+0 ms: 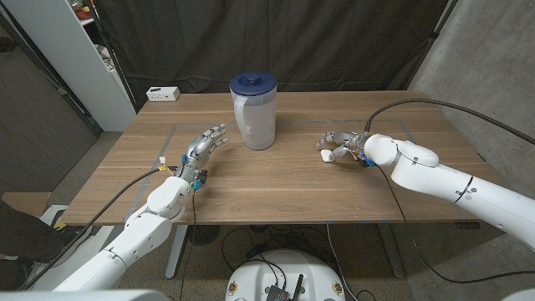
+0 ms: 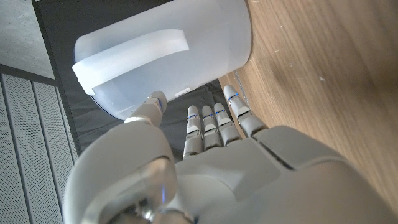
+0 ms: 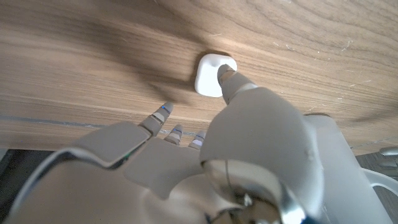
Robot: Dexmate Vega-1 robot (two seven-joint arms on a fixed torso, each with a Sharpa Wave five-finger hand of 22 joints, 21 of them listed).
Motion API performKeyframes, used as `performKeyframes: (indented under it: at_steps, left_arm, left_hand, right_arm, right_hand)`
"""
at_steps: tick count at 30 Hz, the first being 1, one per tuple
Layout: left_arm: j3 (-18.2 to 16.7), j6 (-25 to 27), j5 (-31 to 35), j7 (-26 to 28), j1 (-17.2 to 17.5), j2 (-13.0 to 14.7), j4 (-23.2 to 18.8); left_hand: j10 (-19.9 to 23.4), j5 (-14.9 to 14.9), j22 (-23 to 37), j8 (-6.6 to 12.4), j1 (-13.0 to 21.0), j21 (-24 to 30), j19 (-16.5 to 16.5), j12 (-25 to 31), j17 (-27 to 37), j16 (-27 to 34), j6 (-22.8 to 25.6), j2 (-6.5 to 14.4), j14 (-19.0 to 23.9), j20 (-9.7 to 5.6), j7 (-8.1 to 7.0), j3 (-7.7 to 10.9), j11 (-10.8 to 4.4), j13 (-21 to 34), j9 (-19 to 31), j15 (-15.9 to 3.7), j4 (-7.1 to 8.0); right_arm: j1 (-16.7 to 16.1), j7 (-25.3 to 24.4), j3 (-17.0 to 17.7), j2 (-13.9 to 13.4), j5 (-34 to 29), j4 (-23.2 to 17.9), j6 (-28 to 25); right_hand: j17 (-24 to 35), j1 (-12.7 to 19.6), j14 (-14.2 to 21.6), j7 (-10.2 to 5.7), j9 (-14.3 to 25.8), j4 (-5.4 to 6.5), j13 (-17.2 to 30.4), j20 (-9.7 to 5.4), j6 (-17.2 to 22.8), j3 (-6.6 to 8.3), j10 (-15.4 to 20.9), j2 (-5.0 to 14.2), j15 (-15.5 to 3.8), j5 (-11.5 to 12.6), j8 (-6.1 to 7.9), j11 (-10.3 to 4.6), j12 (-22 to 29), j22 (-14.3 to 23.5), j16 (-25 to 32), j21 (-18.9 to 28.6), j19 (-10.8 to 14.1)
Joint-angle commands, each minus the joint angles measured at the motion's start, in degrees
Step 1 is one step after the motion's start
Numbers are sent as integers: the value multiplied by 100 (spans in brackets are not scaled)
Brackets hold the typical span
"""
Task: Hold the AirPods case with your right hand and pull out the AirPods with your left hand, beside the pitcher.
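Note:
The small white AirPods case [image 1: 325,155] lies on the wooden table [image 1: 276,188], right of the pitcher [image 1: 253,110]. My right hand [image 1: 344,145] is just beside the case on its right. In the right wrist view the thumb tip [image 3: 226,77] touches the case [image 3: 208,75], while the other fingers [image 3: 163,112] stay spread and off it. My left hand [image 1: 204,150] hovers left of the pitcher, fingers stretched out and apart, holding nothing. In the left wrist view that hand [image 2: 217,162] points at the translucent pitcher [image 2: 161,50] without touching it.
The pitcher has a blue lid [image 1: 253,84] and stands at the table's middle back. A white box [image 1: 163,94] sits on the far left corner. A white shelf unit [image 1: 84,50] stands beyond the table's left side. Cables [image 1: 435,104] arc over the right arm.

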Motion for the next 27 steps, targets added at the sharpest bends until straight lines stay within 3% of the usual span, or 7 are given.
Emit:
performKeyframes:
  at_steps: [1,9,17,27]
  left_arm:
    - [53,29,-32,-69,-104,-54,108]
    - [93,64,-41,-144,-221,-56,200]
    - [96,147,-42,-167,-313,-13,212]
    - [99,200,-41,-156,-327,20,176]
  left_hand:
    - [39,39,19,23,-35,-30,45,35,18,16,49,7,24,15,-1,11,26,12,16,-7,-60]
    - [34,39,20,17,-38,-43,50,35,18,14,49,13,24,23,-2,14,20,20,17,-3,-65]
    - [30,39,20,13,-41,-57,52,35,18,13,50,13,26,14,1,16,25,28,18,-5,-71]
    - [37,39,21,8,-45,-74,58,39,17,10,51,15,27,13,-2,18,23,37,20,2,-78]
  right_arm:
    - [171,417,-170,-24,-142,-348,-977]
    - [199,179,-268,131,-82,-267,-1291]
    - [209,-91,-253,235,160,-133,-1277]
    - [466,-19,-427,287,321,121,-1191]
  right_hand:
    - [6,-18,-357,0,-11,7,19,112,-270,-74,-122,-99,-301,-13,-41,65,-4,22,-19,-21,-10]
    - [16,-217,-377,2,-15,56,16,195,-695,-210,-161,-285,-189,-99,-41,260,35,22,-2,2,32]
    - [19,-321,-318,-2,-7,95,17,190,-704,-261,-101,-324,-172,-129,4,276,74,22,25,25,108]
    - [19,-439,-275,6,9,141,19,183,-497,-305,-41,-322,-185,-143,114,266,111,23,39,25,148]
